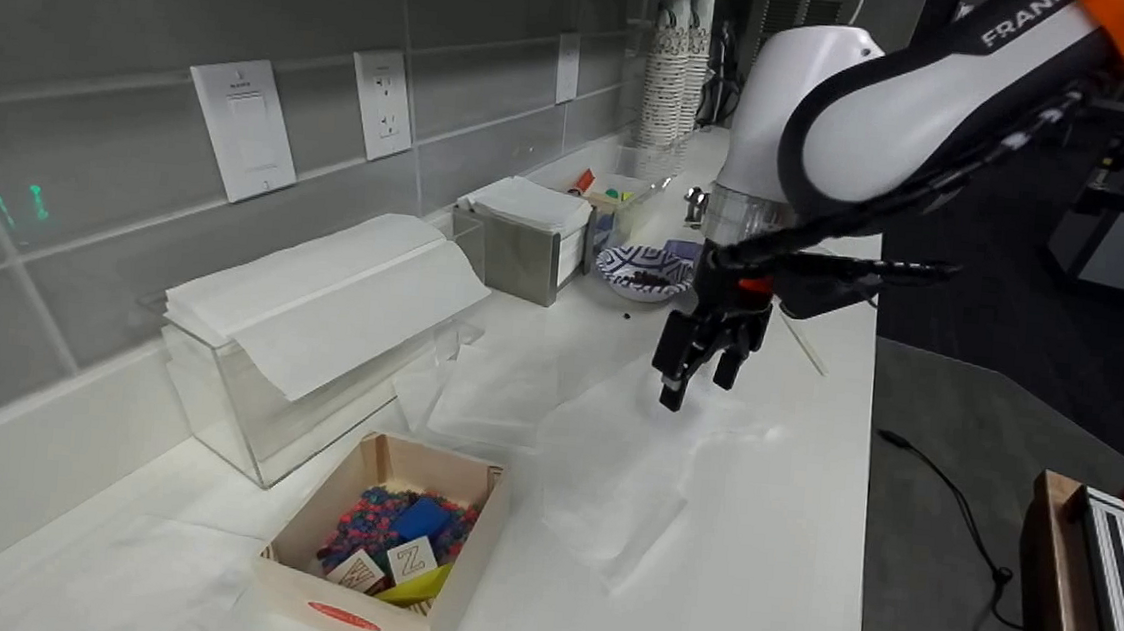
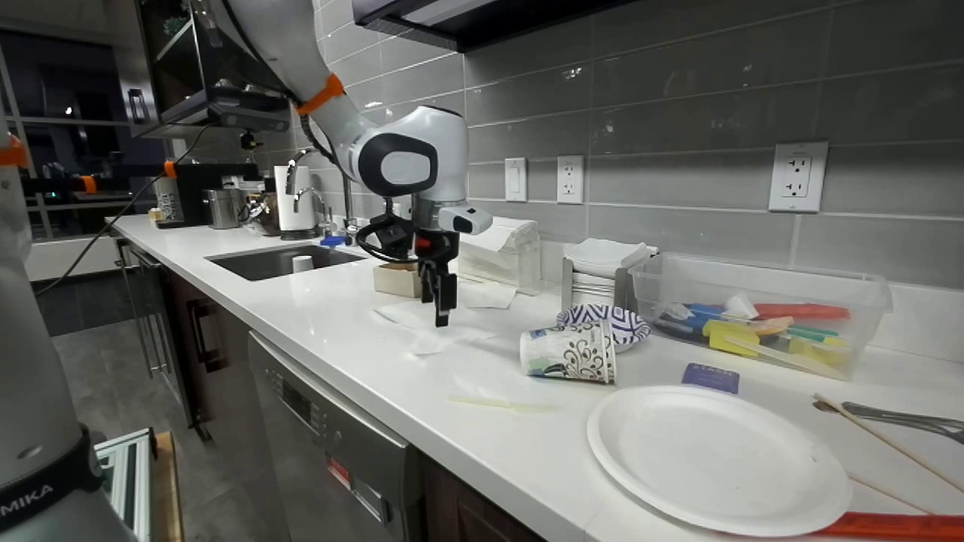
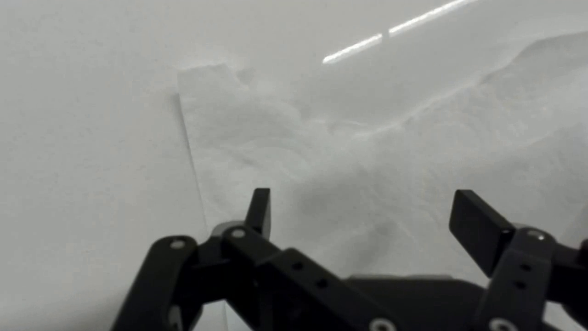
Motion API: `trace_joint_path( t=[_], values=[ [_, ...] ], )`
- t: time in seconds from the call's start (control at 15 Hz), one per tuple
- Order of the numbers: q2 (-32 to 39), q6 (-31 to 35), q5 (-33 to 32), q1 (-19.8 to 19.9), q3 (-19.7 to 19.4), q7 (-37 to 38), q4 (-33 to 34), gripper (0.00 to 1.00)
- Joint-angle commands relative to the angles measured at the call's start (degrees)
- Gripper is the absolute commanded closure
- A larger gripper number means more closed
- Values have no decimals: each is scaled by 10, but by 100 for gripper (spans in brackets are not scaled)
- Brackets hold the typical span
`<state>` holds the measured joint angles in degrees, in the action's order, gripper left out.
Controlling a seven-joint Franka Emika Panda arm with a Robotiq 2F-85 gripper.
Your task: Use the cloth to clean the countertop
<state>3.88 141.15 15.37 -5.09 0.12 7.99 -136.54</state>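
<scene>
Cup (image 2: 559, 352) Tipped, Blocks (image 1: 413, 558) Boxed

The printed cup lies on its side just beside a patterned bowl (image 2: 629, 327), near a purple packet (image 2: 710, 378) and a white plate (image 2: 715, 455). A clear bin (image 2: 870, 316) holds coloured pieces (image 2: 727, 339). In an exterior view, lettered blocks sit in an open box (image 1: 402, 629), stacked cups (image 1: 665, 93) standing farther back.

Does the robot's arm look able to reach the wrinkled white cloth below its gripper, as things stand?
Probably yes: the gripper hangs open above the cloth, and nothing visible stands between them.
</scene>
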Motion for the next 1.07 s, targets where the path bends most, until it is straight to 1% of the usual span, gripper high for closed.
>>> trace_joint_path(
  t=[0.0, 0.2, 0.27, 0.33, 0.4, 0.47, 0.6, 0.67, 0.93, 1.0],
  values=[
    [56, -25, -64, 0, 11, 53, 44, 0],
    [81, -27, -107, -8, 12, 84, 60, 0],
    [87, -26, -117, -11, 12, 91, 63, 6],
    [92, -27, -126, -12, 12, 97, 66, 25],
    [94, -30, -137, -15, 11, 104, 69, 32],
    [92, -34, -145, -17, 10, 109, 70, 41],
    [83, -42, -160, -20, 11, 118, 71, 56],
    [75, -45, -164, -21, 11, 122, 67, 65],
    [38, -55, -170, -20, 13, 137, 45, 94],
    [29, -54, -170, -20, 13, 139, 38, 99]
  ],
)
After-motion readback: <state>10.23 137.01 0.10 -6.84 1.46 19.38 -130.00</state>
